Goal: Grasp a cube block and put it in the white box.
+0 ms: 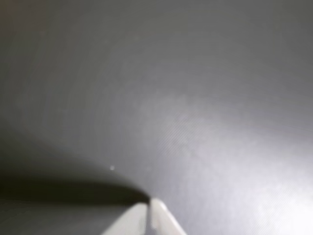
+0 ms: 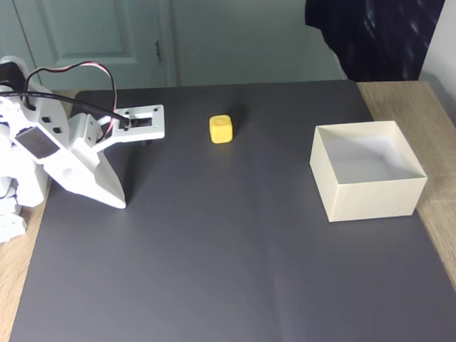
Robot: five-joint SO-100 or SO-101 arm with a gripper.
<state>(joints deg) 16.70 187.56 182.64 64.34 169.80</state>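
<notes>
The yellow cube block (image 2: 221,129) sits on the dark mat, toward the far middle in the fixed view. The white box (image 2: 370,199) stands open-topped at the right side of the mat, its pale inside bare. My gripper (image 2: 117,202) is at the left of the mat, well left of the cube, its tips pointing down close to the surface. In the wrist view the gripper (image 1: 149,204) shows at the bottom edge with its two white fingertips pressed together, nothing between them, over blurred grey mat.
The dark grey mat (image 2: 228,271) covers most of the wooden table (image 2: 434,235), which shows at the right and left edges. The arm's white base and red and black cables (image 2: 78,71) stand at the left. A door is behind the table.
</notes>
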